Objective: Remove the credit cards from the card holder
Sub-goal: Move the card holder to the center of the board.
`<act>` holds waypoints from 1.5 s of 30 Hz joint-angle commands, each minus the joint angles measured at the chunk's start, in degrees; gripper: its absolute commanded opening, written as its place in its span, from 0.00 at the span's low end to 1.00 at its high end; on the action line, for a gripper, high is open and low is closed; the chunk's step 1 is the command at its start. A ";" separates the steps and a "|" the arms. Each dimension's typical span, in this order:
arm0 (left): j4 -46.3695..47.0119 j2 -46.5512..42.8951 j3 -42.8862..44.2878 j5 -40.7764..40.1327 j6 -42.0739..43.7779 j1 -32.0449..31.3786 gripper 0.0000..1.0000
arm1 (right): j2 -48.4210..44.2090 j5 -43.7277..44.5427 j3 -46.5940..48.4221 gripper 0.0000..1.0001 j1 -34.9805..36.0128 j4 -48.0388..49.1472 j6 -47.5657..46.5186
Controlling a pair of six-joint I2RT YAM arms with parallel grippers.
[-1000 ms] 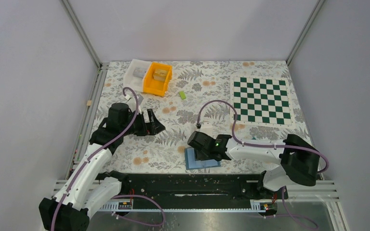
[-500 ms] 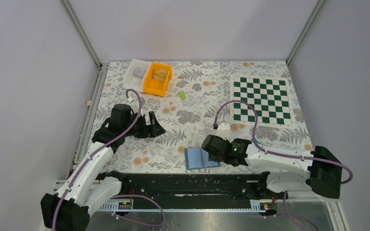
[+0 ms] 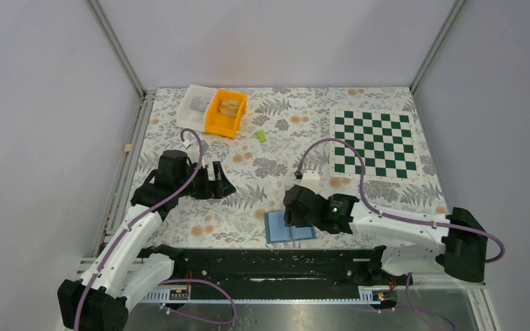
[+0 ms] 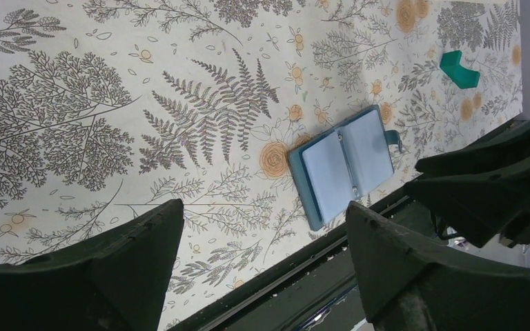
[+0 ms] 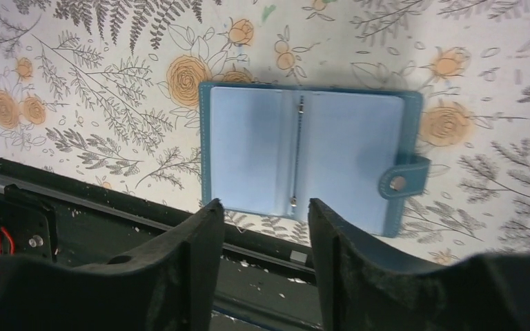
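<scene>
Your right fingers (image 5: 193, 262), parted, have risen over the open card holder (image 5: 310, 158), seemingly not touching; left fingers (image 4: 124, 262) parted, well left of it.

Bench (image 3: 248, 200): cream ground, grey fern and leaf print, orange blossoms.
Card holder (image 5: 248, 152): teal-blue cover, pale blue inner sleeves, silver snap.
Chessboard (image 3: 375, 143): dark green and white checks.
Bin (image 3: 226, 112): orange-yellow.
Tray (image 3: 194, 102): white.
Small block (image 3: 261, 136): lime green.
Left claw (image 4: 263, 209), right claw (image 5: 263, 205): black.
Left arm (image 3: 125, 238), right arm (image 3: 393, 222): white shells, black joints.
</scene>
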 commanded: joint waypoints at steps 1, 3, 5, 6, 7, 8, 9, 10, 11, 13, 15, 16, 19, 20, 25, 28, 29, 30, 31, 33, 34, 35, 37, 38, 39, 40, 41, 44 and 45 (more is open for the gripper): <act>0.68 -1.91 1.24 -1.53 0.83 -0.16 0.86 | 7.75 -2.89 4.20 0.59 0.74 3.88 -1.63; 0.68 -2.72 1.05 -2.07 0.92 -0.17 0.86 | 11.34 -2.94 5.43 0.64 1.24 4.41 -1.75; 0.63 -3.14 1.18 -2.34 1.01 -0.14 0.86 | 15.35 -2.78 6.84 0.66 1.83 4.38 -2.32; 0.67 -3.17 1.30 -2.48 1.08 -0.16 0.86 | 17.06 -2.33 7.67 0.67 2.07 3.78 -2.45; 0.64 -3.13 1.31 -2.43 1.10 -0.17 0.86 | 18.62 -1.77 8.59 0.68 2.26 2.84 -2.47; 0.63 -3.03 1.38 -2.27 1.18 -0.14 0.86 | 20.16 -1.38 9.48 0.68 2.51 2.10 -2.70; 0.62 -3.00 1.39 -2.05 1.19 -0.16 0.86 | 21.55 -1.08 10.09 0.68 2.79 1.61 -2.81; 0.63 -3.00 1.35 -1.82 1.19 -0.17 0.86 | 22.74 -1.09 10.59 0.69 2.96 1.36 -2.82; 0.63 -3.03 1.31 -1.68 1.19 -0.17 0.86 | 23.85 -1.17 11.03 0.69 3.24 1.29 -2.82; 0.59 -3.30 1.31 -1.69 1.19 -0.17 0.86 | 25.88 -1.20 11.82 0.70 3.59 1.29 -2.82; 0.63 -3.51 1.31 -1.70 1.19 -0.16 0.86 | 27.61 -1.36 12.59 0.70 3.97 1.05 -2.72; 0.65 -3.61 1.31 -1.67 1.19 -0.17 0.86 | 28.49 -1.02 13.01 0.71 4.17 0.51 -2.62; 0.63 -3.86 1.26 -1.49 1.27 -0.17 0.86 | 31.04 0.49 14.47 0.70 4.68 -2.07 -2.40; 0.63 -3.95 1.22 -1.47 1.28 -0.17 0.86 | 31.78 0.49 14.72 0.69 4.70 -2.41 -2.38; 0.64 -4.21 1.22 -1.48 1.23 -0.17 0.86 | 31.34 0.61 13.69 0.54 4.71 -1.95 -1.78; 0.76 -4.43 1.00 -1.48 1.12 -0.17 0.86 | 27.70 0.62 11.52 0.44 4.71 0.09 -1.56; 0.80 -4.41 0.96 -1.43 1.04 -0.17 0.86 | 26.12 0.27 10.44 0.42 4.70 1.35 -1.51; 0.89 -4.32 0.87 -1.32 0.94 -0.17 0.86 | 24.70 -0.35 9.25 0.40 4.72 3.57 -1.32; 0.94 -4.29 0.82 -1.31 0.78 -0.17 0.86 | 23.16 -1.01 7.85 0.38 4.64 5.38 -0.86; 1.04 -4.08 0.74 -0.98 0.39 -0.17 0.86 | 20.35 -2.31 5.26 0.34 4.54 8.91 -0.16; 1.07 -4.01 0.62 -0.88 0.21 -0.17 0.86 | 19.07 -3.11 3.98 0.34 4.41 10.63 0.01; 1.01 -4.03 0.61 -0.90 0.08 -0.17 0.86 | 17.91 -3.71 2.86 0.33 4.30 11.95 0.25; 0.98 -4.10 0.56 -0.73 -0.31 -0.17 0.86 | 15.80 -4.29 0.98 0.32 3.93 13.40 0.51; 0.99 -4.14 0.53 -0.71 -0.57 -0.17 0.86 | 14.84 -4.57 0.33 0.32 3.74 13.81 0.30; 0.98 -4.16 0.45 -0.66 -0.82 -0.17 0.85 | 13.89 -4.79 -0.42 0.33 3.45 14.17 0.36; 0.99 -4.18 0.43 -0.51 -1.08 -0.17 0.85 | 13.09 -5.04 -1.16 0.32 3.01 14.45 0.41; 1.01 -4.22 0.38 -0.37 -1.36 -0.17 0.85 | 12.11 -5.00 -2.02 0.33 2.66 14.74 0.42; 1.12 -4.23 0.05 -0.12 -2.48 -0.21 0.84 | 9.27 -4.23 -4.62 0.39 1.21 14.88 0.70; 1.30 -4.23 -0.13 0.04 -2.90 -0.25 0.84 | 8.46 -4.13 -5.47 0.43 0.58 14.89 0.84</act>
